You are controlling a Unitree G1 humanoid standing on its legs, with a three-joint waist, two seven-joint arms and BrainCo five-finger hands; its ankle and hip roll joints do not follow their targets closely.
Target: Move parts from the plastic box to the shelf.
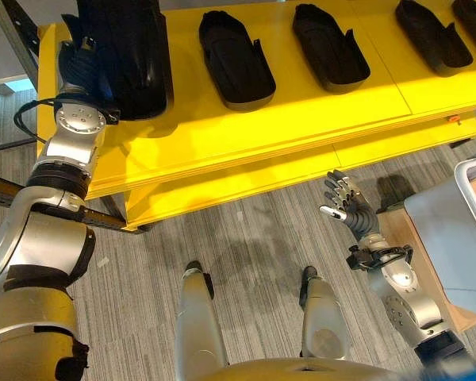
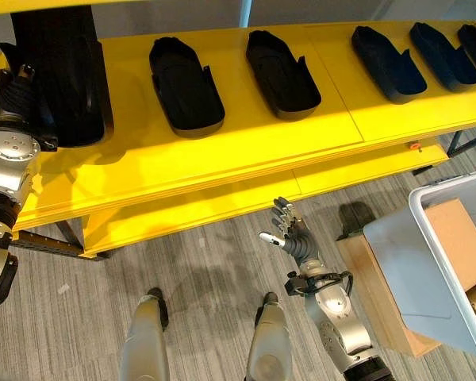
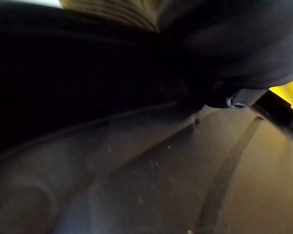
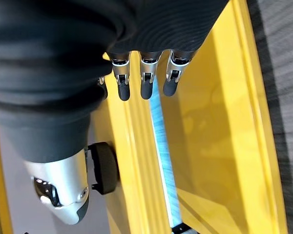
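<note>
We find the yellow shelf [image 2: 246,151] already carrying a row of black moulded parts along its top deck. Two lie side by side near the middle of the deck [image 2: 186,86] [image 2: 282,73], and three more sit toward its right end [image 2: 389,63]. We judge these placed.

At the left end of the deck a further black part [image 2: 63,71] lies lengthwise, held by the left hand. The left hand [image 2: 17,94] is pressed to its side, just at the left edge. We cannot tell how the fingers lie, as the part hides them and the left wrist view shows little but dark plastic close up. We judge this part to be in the act of being set down, not yet released.

The right hand [image 2: 292,232] hangs below the front edge of the lower deck, over the floor, fingers straight and spread, holding nothing.

The plastic box [image 2: 428,270] stands in front of the shelf's right part, resting on a wooden board [image 2: 373,286]. Its interior is largely hidden, so we cannot say how many parts remain. The task therefore appears well advanced, with the remaining stock unverified.
</note>
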